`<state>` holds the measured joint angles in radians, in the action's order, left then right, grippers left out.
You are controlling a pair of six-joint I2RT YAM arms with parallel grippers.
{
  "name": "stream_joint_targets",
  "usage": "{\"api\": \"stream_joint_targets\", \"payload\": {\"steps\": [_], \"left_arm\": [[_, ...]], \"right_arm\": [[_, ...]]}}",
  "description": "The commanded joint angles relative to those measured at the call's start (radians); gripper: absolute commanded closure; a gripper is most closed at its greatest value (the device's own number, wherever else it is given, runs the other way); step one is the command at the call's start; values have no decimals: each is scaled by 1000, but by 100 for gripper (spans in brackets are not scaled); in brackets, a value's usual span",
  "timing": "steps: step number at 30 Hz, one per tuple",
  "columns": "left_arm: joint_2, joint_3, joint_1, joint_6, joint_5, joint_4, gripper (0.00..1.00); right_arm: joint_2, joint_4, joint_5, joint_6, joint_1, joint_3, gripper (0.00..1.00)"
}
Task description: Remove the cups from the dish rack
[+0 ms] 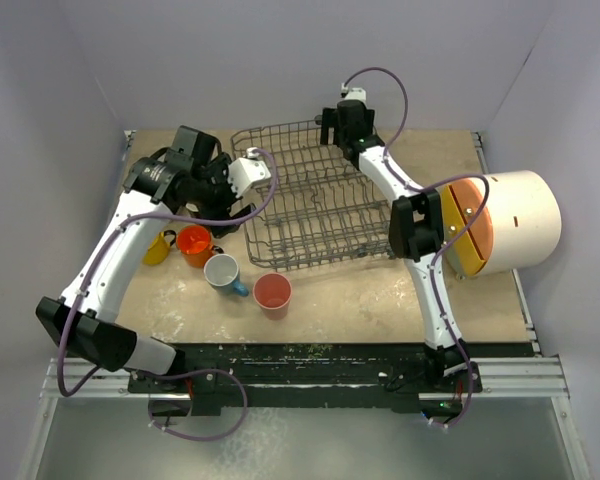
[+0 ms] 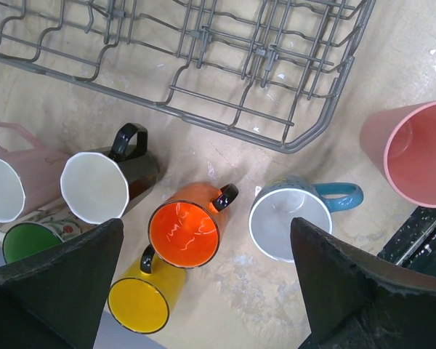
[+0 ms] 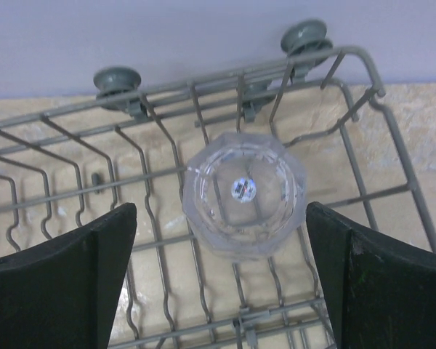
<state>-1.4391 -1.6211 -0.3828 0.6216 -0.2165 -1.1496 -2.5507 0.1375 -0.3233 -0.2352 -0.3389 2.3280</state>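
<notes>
The dish rack (image 1: 325, 200) lies mid-table, and the clear glass (image 3: 243, 193) stands in its far corner. My right gripper (image 3: 219, 218) hangs open above that glass, a finger on either side and not touching it. On the table left of the rack (image 2: 232, 129) stand the other cups: pale pink mug (image 2: 14, 174), black mug (image 2: 102, 182), cream mug with green inside (image 2: 29, 240), orange mug (image 2: 185, 229), yellow mug (image 2: 142, 298), blue mug (image 2: 291, 218) and pink tumbler (image 2: 414, 153). My left gripper (image 2: 203, 240) hovers open over them, holding nothing.
A big white cylinder with an orange-yellow end (image 1: 505, 222) lies at the table's right edge, beside the right arm. Grey walls close in the back and both sides. The pink tumbler (image 1: 272, 293) stands near the table's front edge.
</notes>
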Motion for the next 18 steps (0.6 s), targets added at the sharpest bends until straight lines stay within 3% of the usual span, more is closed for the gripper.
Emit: {"api": "stream_joint_targets", "payload": {"steps": [1, 11, 18], "left_arm": [[63, 4, 0, 6, -34, 18, 1], [99, 11, 1, 5, -45, -8, 1], [126, 23, 1, 5, -31, -17, 1]], "right_arm": [[-19, -73, -3, 29, 16, 69, 0], [-67, -100, 36, 20, 27, 81, 0], [-68, -141, 43, 12, 27, 65, 13]]}}
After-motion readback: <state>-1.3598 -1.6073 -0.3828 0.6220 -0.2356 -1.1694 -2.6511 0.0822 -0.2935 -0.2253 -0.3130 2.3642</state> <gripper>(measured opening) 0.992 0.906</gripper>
